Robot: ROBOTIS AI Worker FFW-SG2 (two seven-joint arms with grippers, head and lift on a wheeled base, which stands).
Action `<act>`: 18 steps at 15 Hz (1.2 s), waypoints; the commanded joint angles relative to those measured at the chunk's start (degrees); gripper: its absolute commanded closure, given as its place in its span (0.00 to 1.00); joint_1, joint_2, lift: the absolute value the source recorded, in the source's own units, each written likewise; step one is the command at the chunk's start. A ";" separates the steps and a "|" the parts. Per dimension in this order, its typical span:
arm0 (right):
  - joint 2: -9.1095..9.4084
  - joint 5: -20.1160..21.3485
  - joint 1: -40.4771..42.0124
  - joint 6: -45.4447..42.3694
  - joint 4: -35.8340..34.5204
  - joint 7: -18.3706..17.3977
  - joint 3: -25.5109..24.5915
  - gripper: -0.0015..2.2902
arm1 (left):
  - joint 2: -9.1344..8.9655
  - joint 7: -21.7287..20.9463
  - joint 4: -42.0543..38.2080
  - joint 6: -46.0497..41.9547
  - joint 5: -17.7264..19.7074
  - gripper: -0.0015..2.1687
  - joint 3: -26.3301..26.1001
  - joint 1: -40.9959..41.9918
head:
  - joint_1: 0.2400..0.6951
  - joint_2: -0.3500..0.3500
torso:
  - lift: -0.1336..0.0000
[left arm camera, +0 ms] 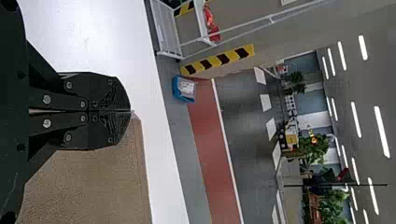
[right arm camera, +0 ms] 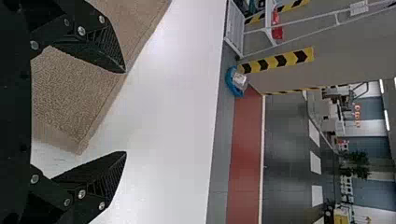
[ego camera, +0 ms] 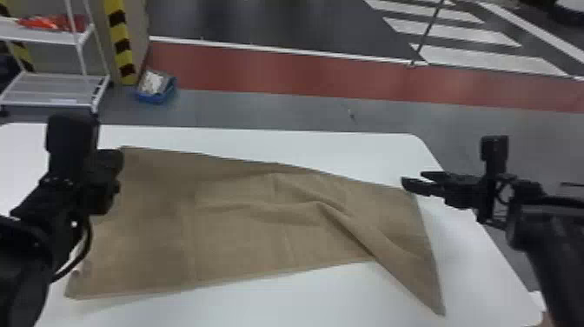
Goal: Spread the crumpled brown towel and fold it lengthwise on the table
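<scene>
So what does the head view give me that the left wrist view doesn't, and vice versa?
Head view: the open right gripper and the diagonal creases in the brown towel. Left wrist view: the shut fingertips of the left gripper, green plants, ceiling lights. Both: the brown towel, white table, blue bin, white rack.

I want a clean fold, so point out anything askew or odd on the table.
The towel lies askew: a diagonal ridge crosses its right part, and the near right corner juts toward the robot, leaving the near edge crooked. Nothing looks spilled or damaged.
</scene>
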 commanded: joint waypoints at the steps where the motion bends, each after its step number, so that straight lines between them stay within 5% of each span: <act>1: -0.21 1.79 -0.16 -2.52 2.79 -0.36 0.79 0.14 | 0.12 -0.13 0.29 -0.85 0.00 0.67 -0.07 0.02 | 1.00 0.17 | 0.08; 8: -2.32 1.97 -1.57 -5.68 9.30 -0.45 2.55 0.17 | 0.12 -0.22 0.82 -1.38 0.00 0.67 -0.07 -0.15 | 1.00 0.14 | 0.08; 15: -2.41 3.37 -4.12 -7.09 12.72 -1.94 8.00 0.17 | 0.21 -0.39 1.35 -2.26 -0.09 0.67 -0.07 -0.15 | 1.00 0.14 | 0.08; 18: -2.32 3.28 -4.47 -7.09 13.08 -1.94 8.52 0.29 | 0.29 -0.39 1.26 -2.43 -0.09 0.67 -0.07 0.02 | 1.00 0.16 | 0.08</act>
